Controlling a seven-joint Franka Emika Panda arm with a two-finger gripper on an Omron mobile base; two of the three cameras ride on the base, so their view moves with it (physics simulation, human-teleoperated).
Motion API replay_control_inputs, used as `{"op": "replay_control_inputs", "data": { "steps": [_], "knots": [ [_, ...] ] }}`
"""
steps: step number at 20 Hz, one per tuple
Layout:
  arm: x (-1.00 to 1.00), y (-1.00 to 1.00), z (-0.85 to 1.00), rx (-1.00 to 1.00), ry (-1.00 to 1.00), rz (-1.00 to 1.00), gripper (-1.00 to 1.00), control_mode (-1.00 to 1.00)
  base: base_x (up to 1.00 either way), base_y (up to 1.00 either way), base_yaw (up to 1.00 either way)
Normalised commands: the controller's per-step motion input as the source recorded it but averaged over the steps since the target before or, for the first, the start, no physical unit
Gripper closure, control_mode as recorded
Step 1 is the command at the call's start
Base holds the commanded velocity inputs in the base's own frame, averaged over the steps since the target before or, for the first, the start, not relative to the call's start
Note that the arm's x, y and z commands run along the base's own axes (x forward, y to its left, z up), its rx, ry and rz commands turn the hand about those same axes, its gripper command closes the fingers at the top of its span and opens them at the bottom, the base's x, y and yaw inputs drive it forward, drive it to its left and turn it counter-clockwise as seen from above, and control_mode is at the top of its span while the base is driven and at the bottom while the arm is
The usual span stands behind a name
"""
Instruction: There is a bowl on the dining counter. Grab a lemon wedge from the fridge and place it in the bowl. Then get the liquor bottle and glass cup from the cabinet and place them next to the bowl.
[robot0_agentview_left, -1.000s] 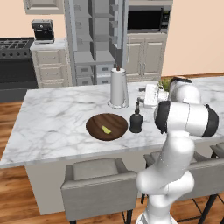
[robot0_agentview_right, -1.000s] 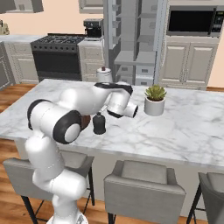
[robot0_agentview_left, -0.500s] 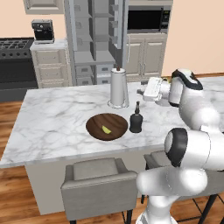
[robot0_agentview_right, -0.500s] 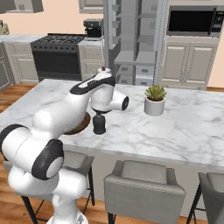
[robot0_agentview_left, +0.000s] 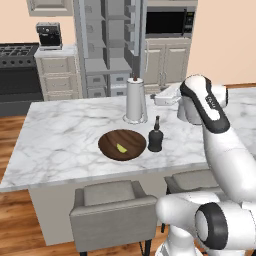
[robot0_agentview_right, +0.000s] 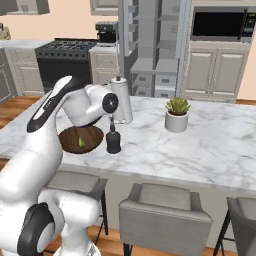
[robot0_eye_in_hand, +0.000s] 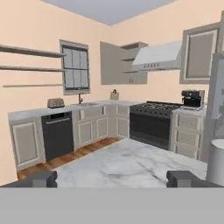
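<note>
On the white marble bench (robot0_agentview_left: 65, 140), one dark wooden bowl (robot0_agentview_left: 122, 145) near the front edge holds one yellow-green lemon wedge (robot0_agentview_left: 121, 148); one squat black bottle (robot0_agentview_left: 155, 136) just beside. Jaws gape empty.

The surface (robot0_agentview_left: 60, 135) is topped with polished white marble, veined in grey, and its sides are finished in matt grey. The bowl (robot0_agentview_left: 122, 145) is made of dark brown wood with a smooth, dull finish. The liquor bottle (robot0_agentview_left: 155, 139) appears as glossy black glass. The paper-towel roll (robot0_agentview_left: 135, 101) looks like matt white paper. The stools (robot0_agentview_right: 165, 210) are covered in a matt grey material. The floor (robot0_eye_in_hand: 74, 153) is laid with warm brown wood planks. The arm (robot0_agentview_left: 215, 145) is cased in smooth, glossy white plastic.
</note>
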Motion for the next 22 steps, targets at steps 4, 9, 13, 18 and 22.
{"op": "replay_control_inputs", "data": {
  "steps": [4, 9, 13, 18, 22],
  "knots": [
    [-0.73, 0.17, 0.49, -0.05, 0.23, -0.27, -1.0, -1.0, 0.0, 0.0, 0.0],
    [-0.83, 0.0, 0.29, -0.03, 0.21, -0.23, -1.0, -1.0, 0.0, 0.0, 0.0],
    [-0.87, -0.11, 0.19, -0.01, 0.16, -0.14, -1.0, -1.0, 0.0, 0.0, 0.0],
    [-0.87, -0.13, 0.08, 0.0, 0.12, -0.14, -1.0, -1.0, 0.0, 0.0, 0.0],
    [-0.88, -0.26, -0.01, 0.0, 0.03, -0.13, -1.0, -1.0, 0.0, 0.0, 0.0]
  ]
}}
